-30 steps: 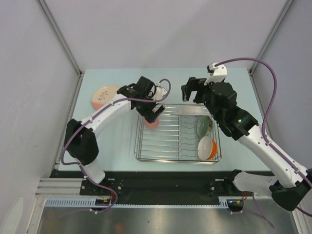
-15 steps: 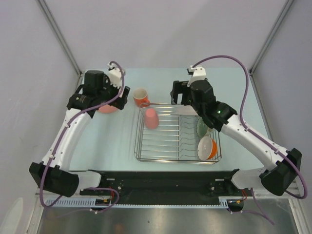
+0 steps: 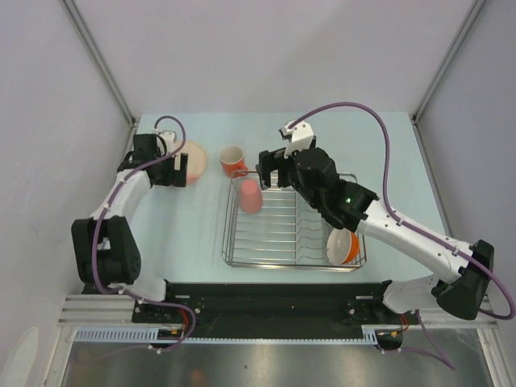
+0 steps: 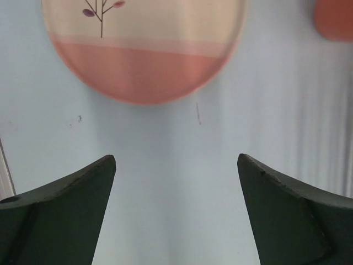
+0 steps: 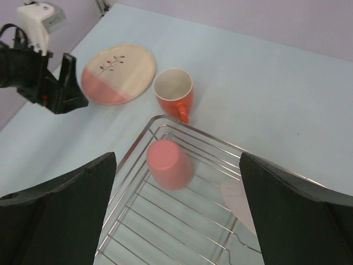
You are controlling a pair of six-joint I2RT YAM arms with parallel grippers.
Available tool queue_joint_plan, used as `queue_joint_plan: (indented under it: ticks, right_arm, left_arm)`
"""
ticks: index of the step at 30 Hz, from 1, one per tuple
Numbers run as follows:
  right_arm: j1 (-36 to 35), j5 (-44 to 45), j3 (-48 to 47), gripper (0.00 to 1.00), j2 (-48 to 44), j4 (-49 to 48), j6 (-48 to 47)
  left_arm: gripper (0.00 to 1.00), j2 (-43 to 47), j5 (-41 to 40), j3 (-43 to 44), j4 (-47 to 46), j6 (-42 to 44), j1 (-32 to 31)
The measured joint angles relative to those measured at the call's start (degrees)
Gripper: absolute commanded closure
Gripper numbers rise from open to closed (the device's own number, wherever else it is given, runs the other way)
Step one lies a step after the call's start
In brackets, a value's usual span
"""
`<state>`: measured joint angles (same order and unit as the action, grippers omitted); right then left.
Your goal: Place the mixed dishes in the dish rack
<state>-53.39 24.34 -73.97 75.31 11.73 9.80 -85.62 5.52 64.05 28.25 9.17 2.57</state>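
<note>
Part of the dish rack [image 3: 274,242] is covered by the right arm. The orange white-lined bowl [image 3: 343,245] is partly hidden there, at the near right corner. Only a small edge of the white plate [image 5: 236,200] is seen. In the left wrist view the leaf-motif plate [image 4: 143,49] is cut off at the top, and only a corner of the orange mug [image 4: 333,19] is shown.

The left gripper [image 4: 176,160] is held wide open just beside the plate, not touching it. The plate lies flat on the table [image 4: 165,193], left of the mug. The right gripper [image 3: 268,171] is spread wide too, above the rack's far left corner, with nothing held. The pink cup [image 5: 169,163] lies in that corner. The mug stands just outside it.
</note>
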Motion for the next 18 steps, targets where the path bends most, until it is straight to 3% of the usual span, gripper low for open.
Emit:
queue_joint_plan:
  ticks: [9, 18]
  right_arm:
    - [-4.7, -3.8, -0.5, 0.0, 3.5, -2.6, 0.3]
    - [-7.0, -4.9, -0.5, 0.0, 5.9, -2.4, 0.7]
  left_arm:
    - [0.04, -15.2, -1.4, 7.5, -3.8, -2.3, 1.7]
    - [0.06, -21.0, -2.5, 11.6, -4.7, -3.2, 3.2]
